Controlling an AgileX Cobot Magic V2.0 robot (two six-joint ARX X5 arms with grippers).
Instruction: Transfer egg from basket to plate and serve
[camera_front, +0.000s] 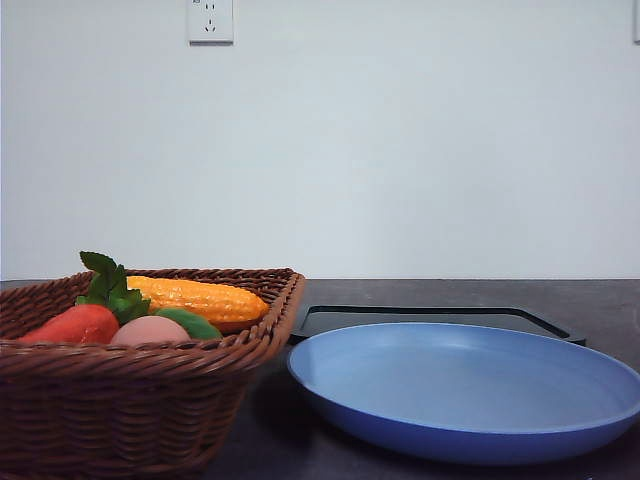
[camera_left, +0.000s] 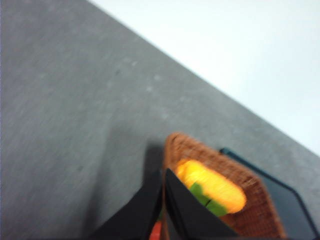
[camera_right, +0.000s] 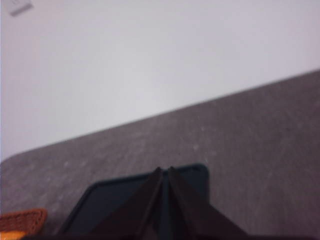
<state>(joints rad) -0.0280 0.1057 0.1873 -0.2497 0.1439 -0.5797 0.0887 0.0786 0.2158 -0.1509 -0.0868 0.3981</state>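
The pinkish-brown egg (camera_front: 149, 330) lies in the brown wicker basket (camera_front: 120, 400) at the front left, between a red vegetable and a green piece. The blue plate (camera_front: 470, 390) rests to the basket's right, with nothing on it. In the left wrist view my left gripper (camera_left: 164, 173) is shut, fingertips together, held back on the near side of the basket (camera_left: 250, 210). In the right wrist view my right gripper (camera_right: 165, 171) is also shut with nothing in it, held well short of the black tray.
A yellow corn cob (camera_front: 200, 298), a red vegetable with green leaves (camera_front: 78, 322) and a green piece (camera_front: 190, 322) share the basket. A flat black tray (camera_front: 440, 318) lies behind the plate; it lies ahead of my right gripper. A white wall stands behind the table.
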